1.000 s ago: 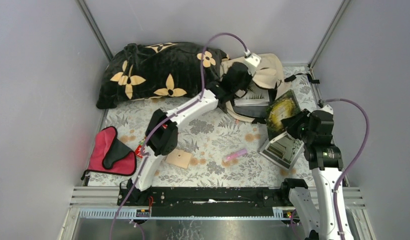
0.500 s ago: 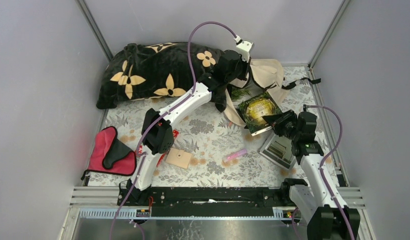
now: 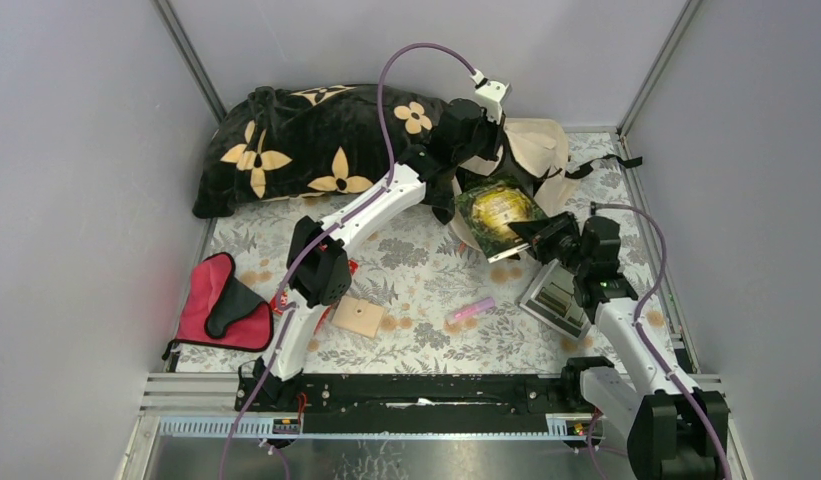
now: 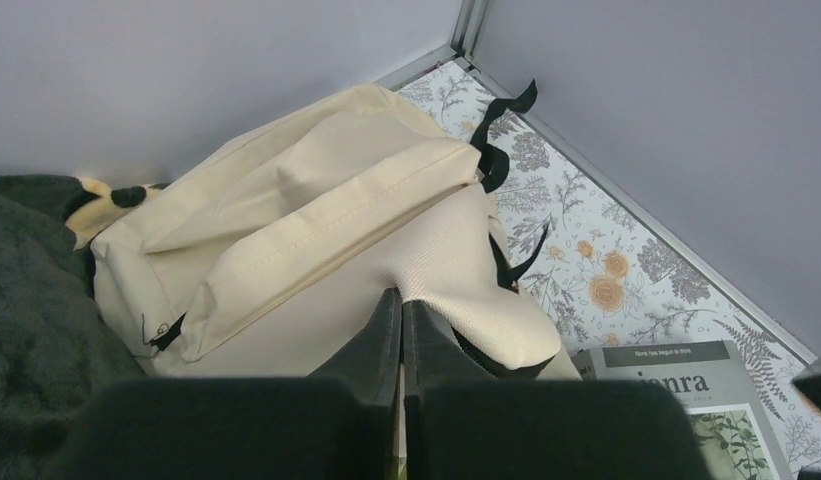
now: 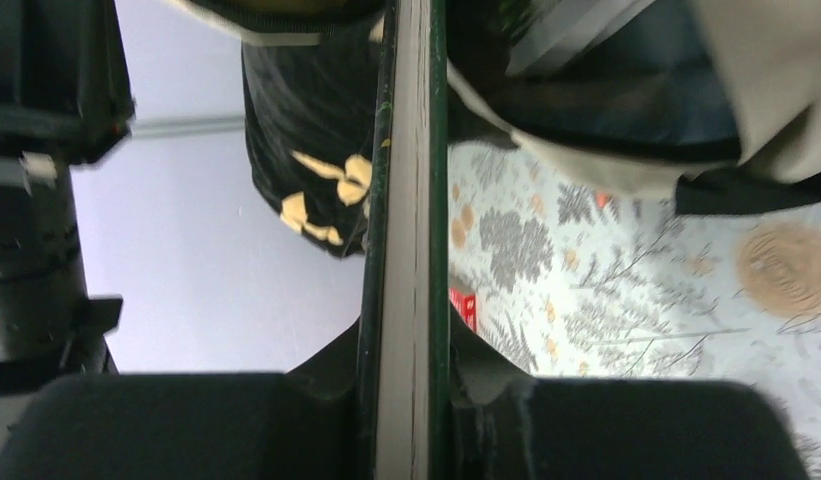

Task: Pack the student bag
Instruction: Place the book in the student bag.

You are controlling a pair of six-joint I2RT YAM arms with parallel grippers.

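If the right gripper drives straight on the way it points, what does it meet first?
Probably the student bag: the green book in the right gripper leads, aimed at the bag's mouth beside the left gripper. Depth is unclear.

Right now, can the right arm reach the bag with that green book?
Probably yes. The right gripper has the green book right beside the opening of the student bag, the left gripper pinches the fabric up, and nothing looks in between.
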